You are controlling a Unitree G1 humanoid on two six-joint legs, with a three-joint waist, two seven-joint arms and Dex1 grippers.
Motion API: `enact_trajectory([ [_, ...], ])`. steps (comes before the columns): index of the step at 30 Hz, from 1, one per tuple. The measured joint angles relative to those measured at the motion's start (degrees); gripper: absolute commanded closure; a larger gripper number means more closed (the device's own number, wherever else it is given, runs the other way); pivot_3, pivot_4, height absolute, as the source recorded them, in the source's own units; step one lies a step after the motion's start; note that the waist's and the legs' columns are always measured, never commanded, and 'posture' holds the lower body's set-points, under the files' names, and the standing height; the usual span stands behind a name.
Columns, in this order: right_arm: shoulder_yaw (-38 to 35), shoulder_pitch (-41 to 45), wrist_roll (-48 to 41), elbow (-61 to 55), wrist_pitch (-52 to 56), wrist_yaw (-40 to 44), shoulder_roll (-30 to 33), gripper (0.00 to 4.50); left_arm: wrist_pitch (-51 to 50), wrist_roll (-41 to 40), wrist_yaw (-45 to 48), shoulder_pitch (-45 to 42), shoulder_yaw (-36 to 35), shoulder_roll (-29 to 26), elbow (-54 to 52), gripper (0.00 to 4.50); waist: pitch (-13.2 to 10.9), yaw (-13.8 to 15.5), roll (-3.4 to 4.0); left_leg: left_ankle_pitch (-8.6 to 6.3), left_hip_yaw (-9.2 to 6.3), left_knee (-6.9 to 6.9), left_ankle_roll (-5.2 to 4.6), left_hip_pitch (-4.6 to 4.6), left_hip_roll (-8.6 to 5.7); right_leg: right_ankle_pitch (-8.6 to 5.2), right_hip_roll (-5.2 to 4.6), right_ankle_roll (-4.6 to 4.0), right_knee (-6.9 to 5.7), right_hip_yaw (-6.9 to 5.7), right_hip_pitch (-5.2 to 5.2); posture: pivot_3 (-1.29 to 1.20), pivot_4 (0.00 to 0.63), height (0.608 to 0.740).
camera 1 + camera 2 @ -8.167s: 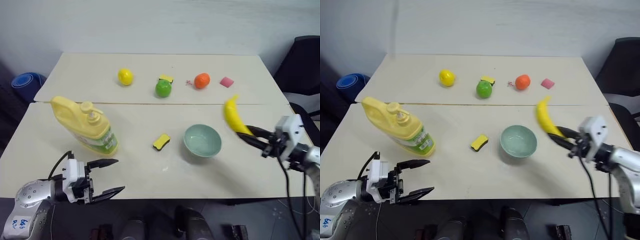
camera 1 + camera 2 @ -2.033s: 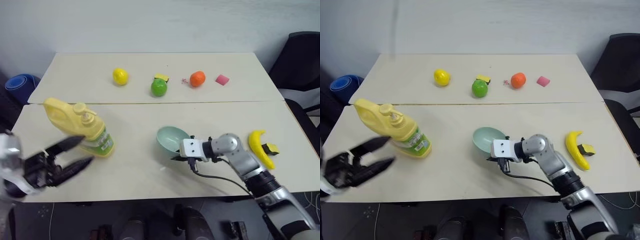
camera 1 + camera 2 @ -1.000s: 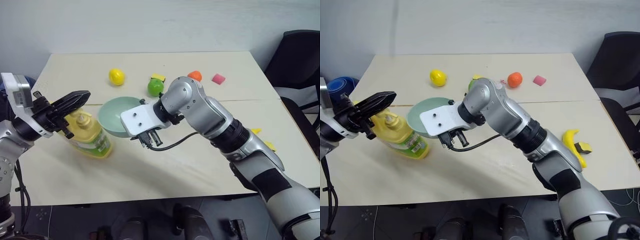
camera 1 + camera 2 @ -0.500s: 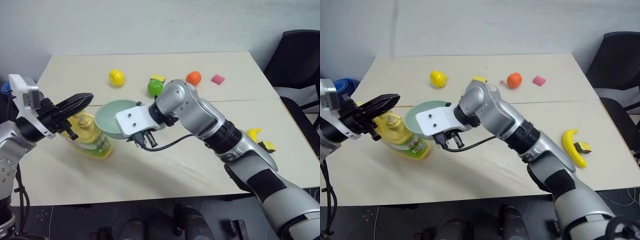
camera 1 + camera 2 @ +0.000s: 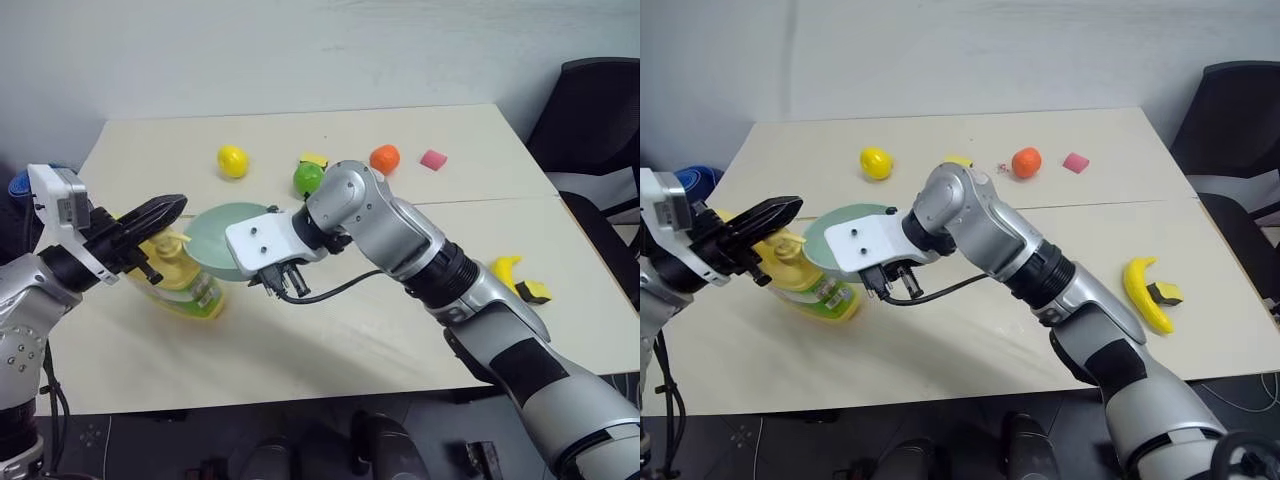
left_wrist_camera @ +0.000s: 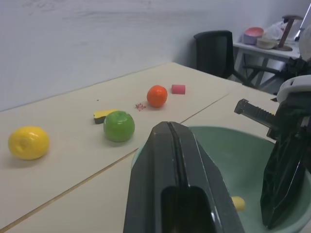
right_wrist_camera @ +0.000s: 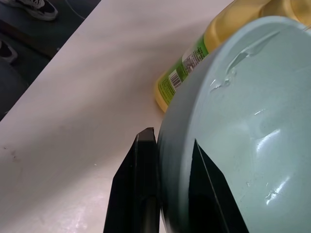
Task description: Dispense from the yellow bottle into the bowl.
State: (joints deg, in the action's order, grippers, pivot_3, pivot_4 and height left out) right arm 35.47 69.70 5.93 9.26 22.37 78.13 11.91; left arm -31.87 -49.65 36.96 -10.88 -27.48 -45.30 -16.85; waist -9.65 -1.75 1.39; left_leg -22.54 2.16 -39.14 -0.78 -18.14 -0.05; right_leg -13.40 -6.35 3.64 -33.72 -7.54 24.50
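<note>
The bottle [image 5: 180, 278] stood on the surface [image 5: 400, 330] at its left side, upright, pump top uppermost. The right tool [image 7: 167, 194] was clamped on the rim of the bowl [image 5: 225, 240], one finger outside the wall and one inside, and held it in the air just beside the pump, its opening facing up and toward the spout. The left tool [image 5: 155, 215] had its fingers pressed together and hung right over the pump head; whether it touched the head could not be told.

The step in hand looked like the press itself. To do it well, the shut left tool should bear straight down on the centre of the pump head, since an off-centre push on an upright bottle could tip it or slide it away. The bowl needed to sit under the spout's mouth, low and close, with its rim grip kept firm and level. A lemon [image 5: 232, 160], a lime [image 5: 308, 178] and an orange [image 5: 384, 158] lay well apart, out of the way.
</note>
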Motion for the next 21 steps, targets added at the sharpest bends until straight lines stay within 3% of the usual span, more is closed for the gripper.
enact_trajectory([
  [4,-2.3,-2.4,-1.1,-0.9,-1.6,-1.4,1.9,4.48,-0.2,-4.6,4.5,-1.2,-3.5,0.4,2.3,4.50,-0.1,0.0,-0.51,0.01,-0.06,0.00,0.01,-0.22,0.03,0.00,0.01,-0.01,0.06,-0.07,0.13,0.00,0.150,0.740],
  [8,-5.2,-9.9,-1.7,-2.3,-5.1,-2.4,9.8,4.48,-0.7,-8.9,11.4,-0.4,-9.2,-3.2,1.7,4.50,-0.2,0.2,-1.16,-0.04,-0.24,0.00,-0.06,-0.41,-0.08,0.00,-0.04,0.00,0.24,-0.11,0.16,0.00,0.150,0.740],
  [10,-6.3,-13.4,-1.3,-2.1,-7.6,-3.0,13.7,4.48,-1.7,-10.1,13.7,1.0,-10.5,-4.9,0.2,4.50,-0.3,0.1,-1.11,-0.11,-0.17,0.00,-0.19,-0.40,-0.17,0.00,-0.11,0.01,0.32,-0.09,0.12,0.00,0.150,0.740],
  [17,-9.2,-25.4,2.6,3.3,-20.4,-8.1,26.0,4.48,-5.3,-12.5,18.3,10.9,-9.1,-5.5,-11.5,4.50,-0.5,0.2,-1.18,-0.06,-0.10,0.00,-0.10,-0.28,-0.06,0.02,-0.05,0.05,0.44,-0.10,-0.02,0.00,0.150,0.740],
  [21,-11.1,-32.5,3.8,8.7,-29.4,-12.1,28.9,4.48,-4.6,-10.6,19.6,16.7,-4.6,-2.9,-16.8,4.50,-0.6,0.2,-1.05,-0.01,-0.03,0.00,0.01,-0.18,-0.02,0.02,0.00,0.04,0.56,-0.03,-0.05,0.00,0.150,0.740],
])
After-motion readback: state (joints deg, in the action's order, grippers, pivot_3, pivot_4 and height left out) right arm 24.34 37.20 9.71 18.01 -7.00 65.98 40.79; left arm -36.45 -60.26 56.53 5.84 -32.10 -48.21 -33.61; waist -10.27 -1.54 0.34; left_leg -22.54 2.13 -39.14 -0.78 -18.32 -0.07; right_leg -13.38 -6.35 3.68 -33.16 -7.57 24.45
